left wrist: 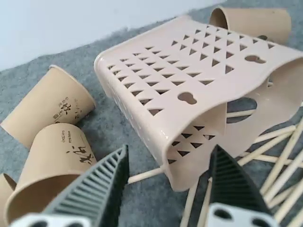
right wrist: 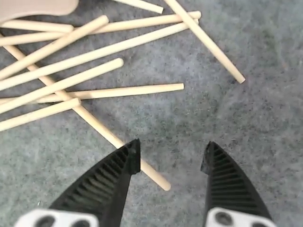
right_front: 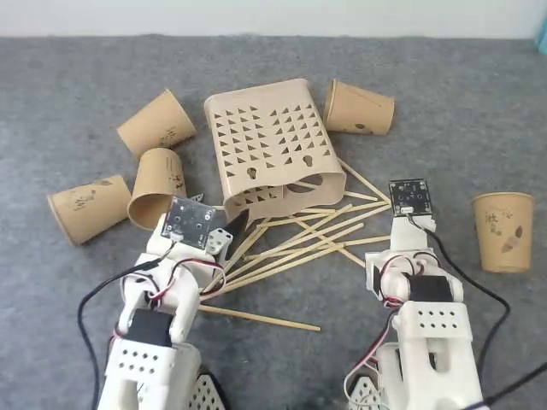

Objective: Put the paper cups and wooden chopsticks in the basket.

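On the mat (right_front: 77,68), from above, chopsticks (right_front: 299,243) are fanned between the arms, before the tipped basket (right_front: 273,145). Left wrist: the left gripper (left wrist: 168,184) is spread, basket ahead. Right wrist: the right gripper (right wrist: 170,161) is spread; one chopstick (right wrist: 102,128) is seen slanting, its end within the gap.

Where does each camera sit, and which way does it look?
High view: fixed above the table, looking down on basket, paper cups, chopsticks; left arm and right arm show.
Left wrist view: on the left arm, facing basket and paper cups past its open left gripper.
Right wrist view: on the right arm, facing down at chopsticks past its open right gripper.
Shared: chopsticks appear in all three.
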{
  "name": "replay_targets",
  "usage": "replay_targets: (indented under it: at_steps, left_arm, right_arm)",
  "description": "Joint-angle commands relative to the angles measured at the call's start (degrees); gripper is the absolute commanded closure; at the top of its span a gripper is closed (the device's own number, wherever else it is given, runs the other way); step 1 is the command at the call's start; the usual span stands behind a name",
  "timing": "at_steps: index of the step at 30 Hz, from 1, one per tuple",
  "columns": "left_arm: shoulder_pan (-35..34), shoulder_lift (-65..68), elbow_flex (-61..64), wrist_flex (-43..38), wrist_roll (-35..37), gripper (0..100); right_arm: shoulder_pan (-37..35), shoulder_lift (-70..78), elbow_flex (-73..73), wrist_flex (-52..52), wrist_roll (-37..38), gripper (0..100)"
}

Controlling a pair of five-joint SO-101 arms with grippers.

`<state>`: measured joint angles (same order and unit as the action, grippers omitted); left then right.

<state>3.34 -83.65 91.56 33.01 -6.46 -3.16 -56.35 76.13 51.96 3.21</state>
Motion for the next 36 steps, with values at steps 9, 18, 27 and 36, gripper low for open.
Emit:
replay_targets:
  at_steps: [9,18,27,36]
  left_arm:
    - [-1.9,-0.4,-4.8,0.1,4.7,73]
    - [-3.3,24.2,-28.6,15.4,8.1,68]
    - [-3.2,33.5,-26.7,8.8,8.3,68]
    - [-1.1,39.7,-18.9,-11.6,8.4,68]
  right_arm:
    - [-0.1,-0.5,-0.4,-1.0,-0.8,77.2]
    - [0.0,-0.4,-0.4,-1.0,-0.8,77.2]
    - [0.0,-0.4,-0.4,-1.4,-0.7,77.2]
    - [0.0,-0.4,-0.4,-1.2,-0.7,77.2]
